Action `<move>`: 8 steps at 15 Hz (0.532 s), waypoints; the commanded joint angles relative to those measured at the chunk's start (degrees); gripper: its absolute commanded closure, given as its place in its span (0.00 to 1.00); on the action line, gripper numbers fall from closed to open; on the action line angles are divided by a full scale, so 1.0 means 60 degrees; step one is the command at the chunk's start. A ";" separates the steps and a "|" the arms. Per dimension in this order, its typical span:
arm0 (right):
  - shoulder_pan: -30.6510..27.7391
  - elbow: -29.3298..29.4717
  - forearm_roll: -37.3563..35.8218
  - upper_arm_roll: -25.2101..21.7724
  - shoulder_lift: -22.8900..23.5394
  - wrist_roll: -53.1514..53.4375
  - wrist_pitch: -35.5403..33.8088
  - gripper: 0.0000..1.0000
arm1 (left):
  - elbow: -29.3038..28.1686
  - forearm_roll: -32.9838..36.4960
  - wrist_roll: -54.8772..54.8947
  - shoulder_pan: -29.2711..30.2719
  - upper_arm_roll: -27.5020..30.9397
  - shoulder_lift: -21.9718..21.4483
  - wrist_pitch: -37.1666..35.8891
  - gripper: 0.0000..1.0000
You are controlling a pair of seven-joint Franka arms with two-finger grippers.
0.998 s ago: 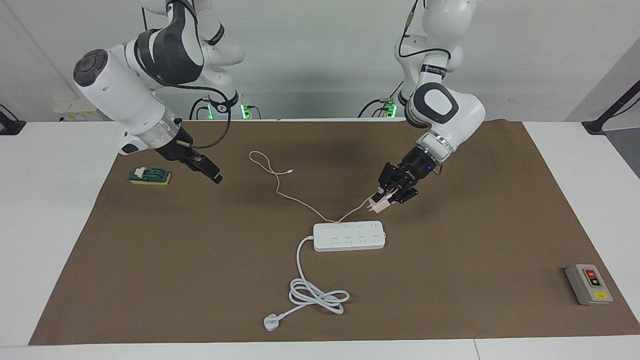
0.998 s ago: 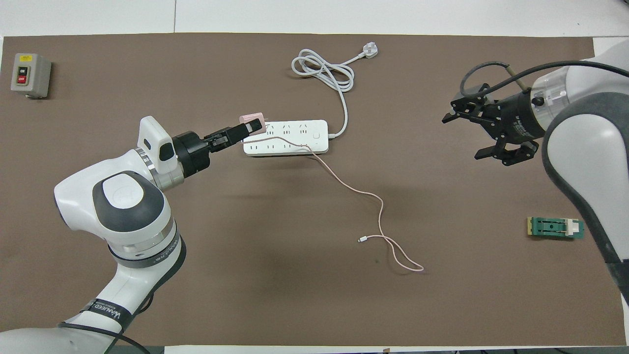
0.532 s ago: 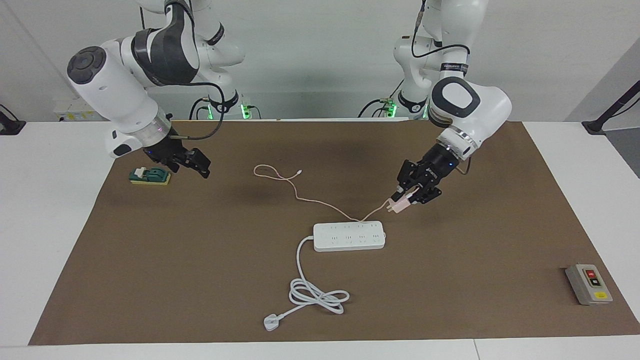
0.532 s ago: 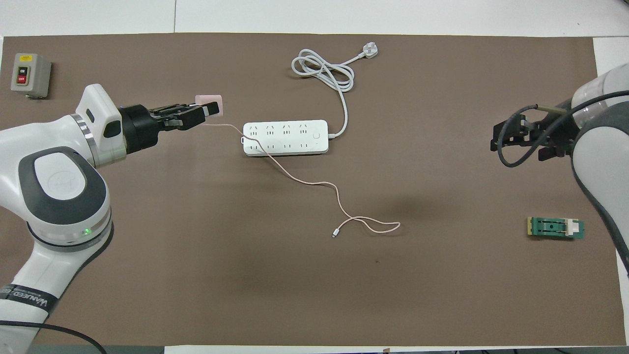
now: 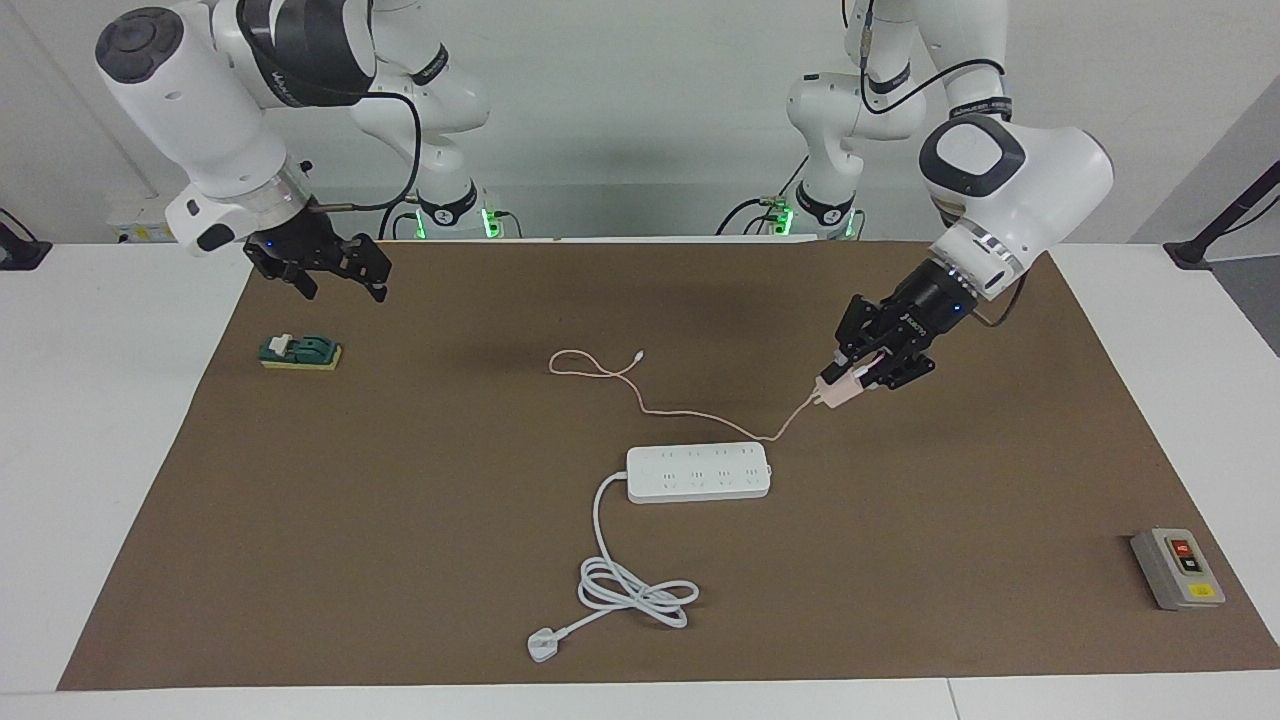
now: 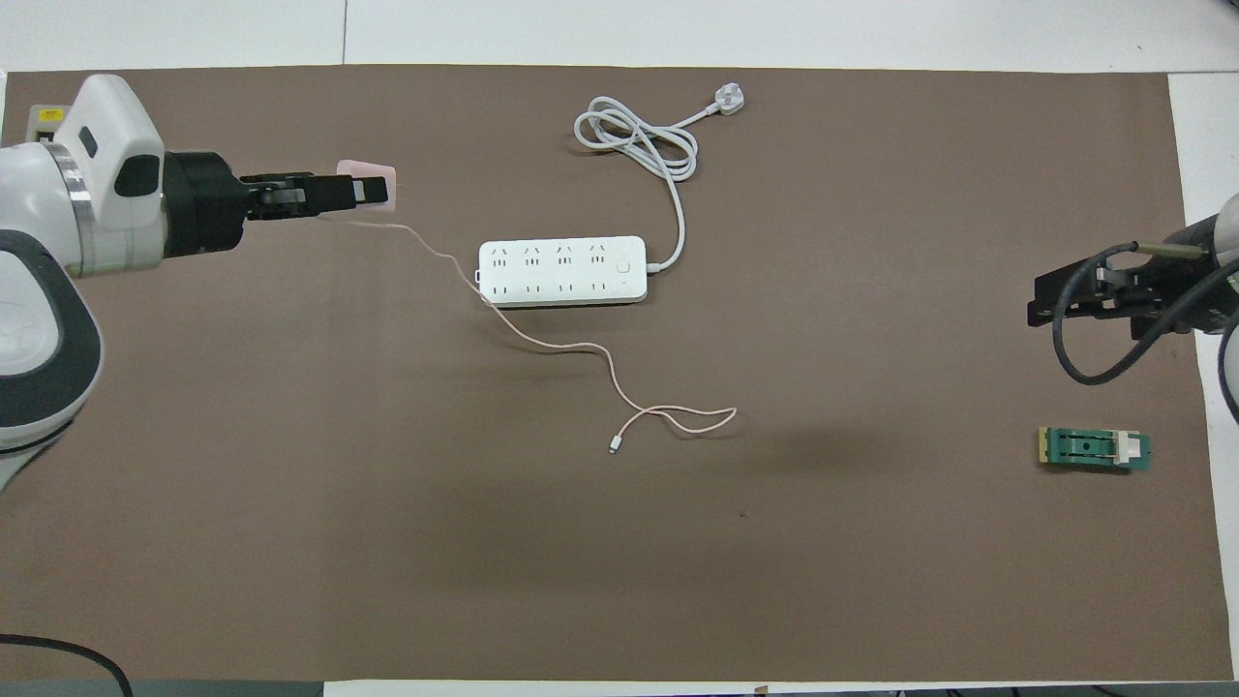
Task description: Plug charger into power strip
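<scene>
so i saw the left gripper (image 5: 848, 377) clamped on the small pale-pink cube charger (image 5: 836, 394), up over brown mat beside the long white power strip (image 5: 699, 472); right gripper (image 5: 318, 272) hung wide apart.

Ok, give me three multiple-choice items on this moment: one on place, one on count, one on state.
1. Where does the power strip lie?
A. on the brown mat
B. on the grey switch box
C. in the right gripper

2. How many rows of sockets does the strip have?
A. one
B. two
C. four

3. What is the left gripper doing?
A. hanging open
B. shut on the charger
C. pressing the strip

Key: 1 A, it lies flat on the mat; 2 B, two rows show from overhead; 3 B, the pink cube sits between its fingers.
</scene>
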 commanded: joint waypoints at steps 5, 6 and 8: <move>-0.0284 0.0227 -0.0133 -0.0193 0.0193 -0.1173 0.0197 0.00 | 0.1161 0.3321 -0.1464 0.1006 -0.0034 -0.0112 -0.3883 1.00; -0.0210 0.0258 -0.0147 -0.0224 0.0222 -0.1173 0.0226 0.00 | 0.1204 0.3791 -0.1741 0.1007 -0.0034 -0.0113 -0.4249 1.00; -0.0151 0.0141 -0.0148 -0.0254 0.0164 -0.1159 0.0198 0.00 | 0.1264 0.4408 -0.2153 0.1152 -0.0020 -0.0258 -0.4530 1.00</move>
